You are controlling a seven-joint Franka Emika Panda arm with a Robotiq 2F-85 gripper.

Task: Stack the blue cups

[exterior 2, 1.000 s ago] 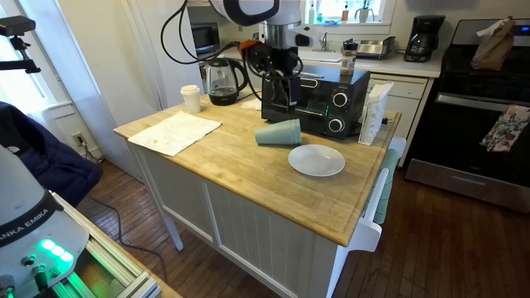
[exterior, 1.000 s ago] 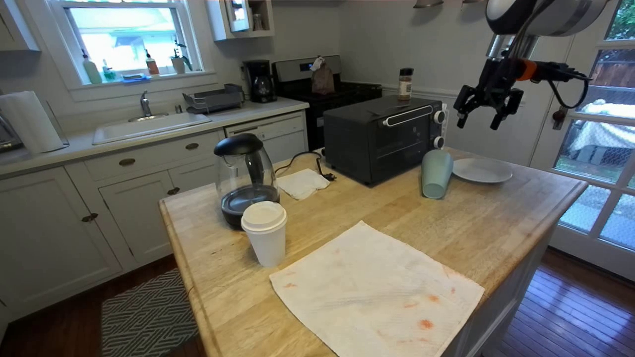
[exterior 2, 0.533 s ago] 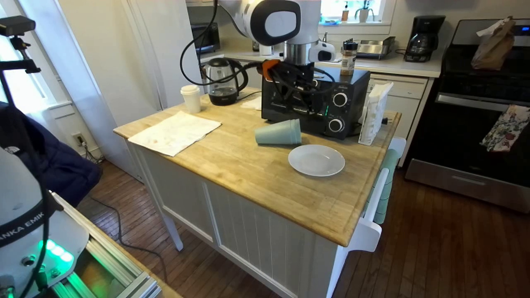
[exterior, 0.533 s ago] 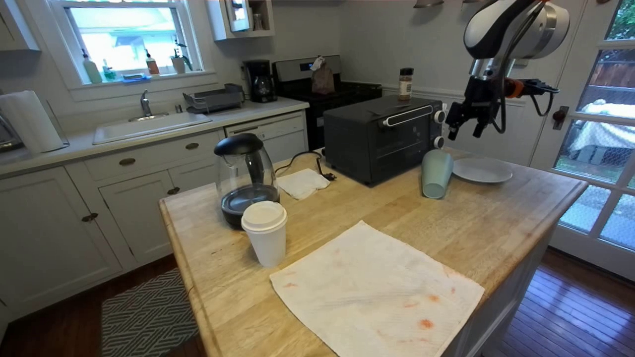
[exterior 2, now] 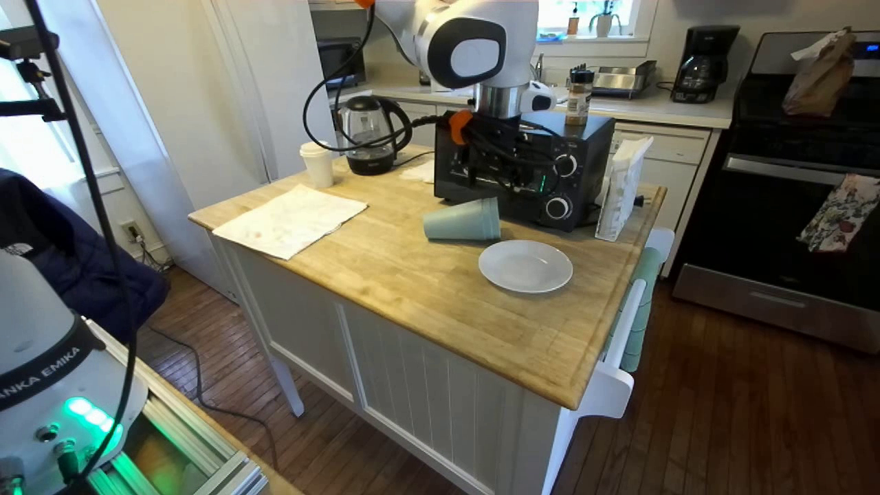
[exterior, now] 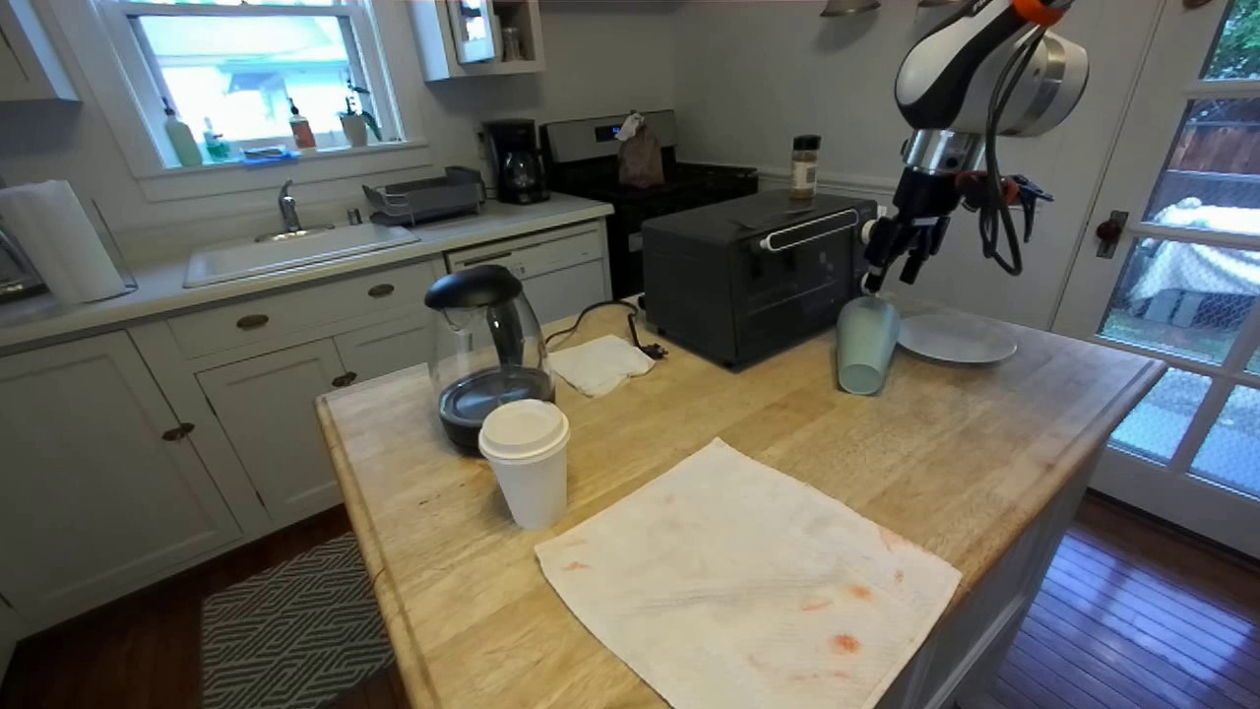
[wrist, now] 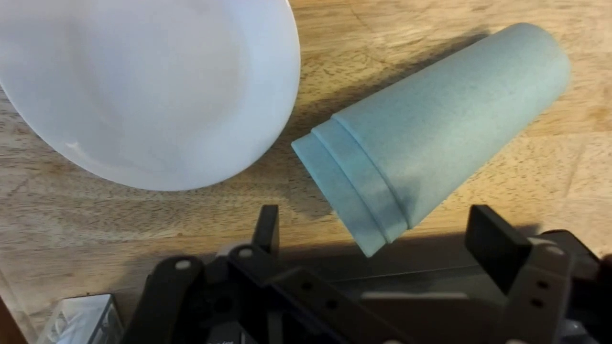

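Blue cups [exterior: 866, 347]: three nested, lying on the worktop [exterior: 748, 414] toward its far edge in an exterior view
End effector [exterior: 892, 278]: fingers wide apart, near the cups' rims
Plate [exterior: 957, 340]: beside the cups, nearer the right corner

Kitchen with stove [exterior 2: 773, 227] and sink [exterior: 300, 255]

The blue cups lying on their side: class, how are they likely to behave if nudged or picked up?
Nudged sideways, the blue cups would probably roll in a curve, since they taper and lie on their side. Three stepped rims suggest nesting, so gripping only the endmost rim might slide one cup out. Their evenly rounded shape hints at stiffness.
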